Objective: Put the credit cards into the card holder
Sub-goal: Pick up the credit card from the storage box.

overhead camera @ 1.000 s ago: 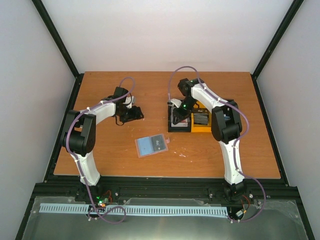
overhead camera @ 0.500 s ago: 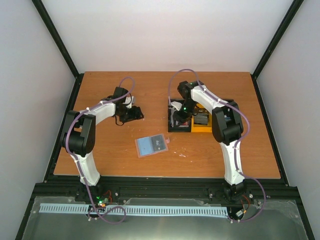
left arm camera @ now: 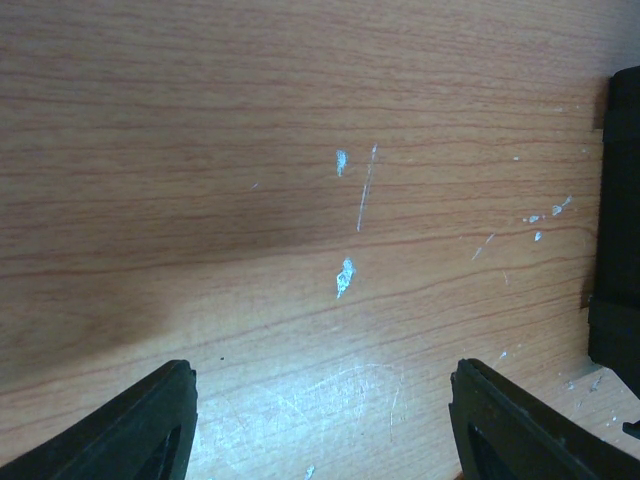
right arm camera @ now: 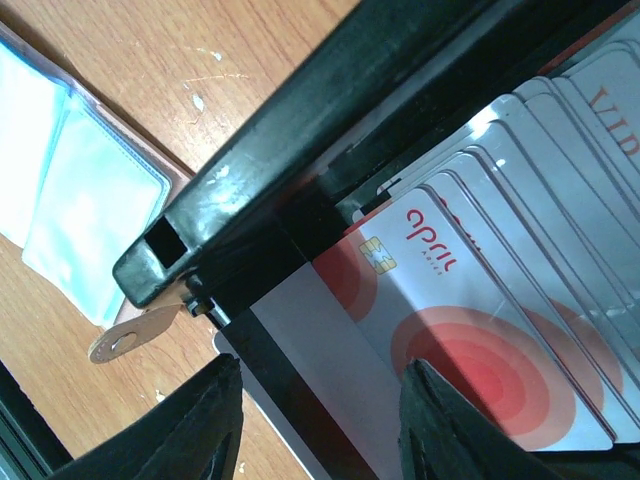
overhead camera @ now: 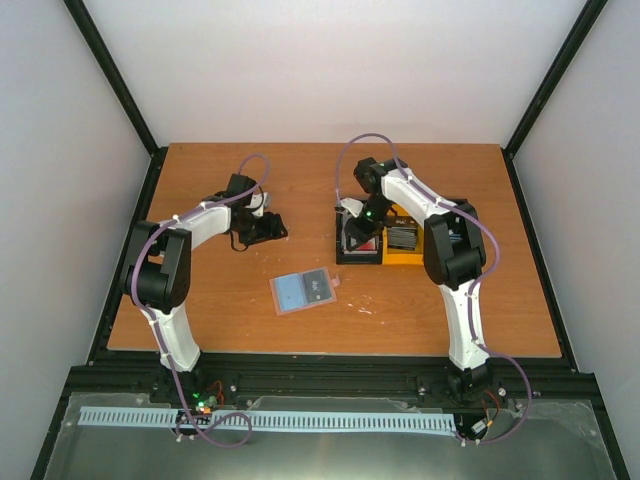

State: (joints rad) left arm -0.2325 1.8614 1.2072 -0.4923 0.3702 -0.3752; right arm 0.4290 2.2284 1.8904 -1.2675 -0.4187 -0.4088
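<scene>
Our right gripper [right arm camera: 320,435] hangs over the black bin [right arm camera: 330,130], and its two fingers [right arm camera: 200,430] are spread apart with nothing pinched between them. Right under the gap we see the credit cards [right arm camera: 470,330], standing in a row inside the bin. The front one is white with red rings and a small gold chip. A yellow bin [overhead camera: 402,258] sits just beside the black one. Our left gripper [left arm camera: 320,430] is well away on the other side of the table [left arm camera: 300,90]. Its fingers are spread wide too, and we see only bare, scratched wood between them. The card holder [overhead camera: 303,291] lies open and flat on the table, between our two arms and nearer to us than the bins. Its pale blue inside faces up, and it is apart from both grippers.
</scene>
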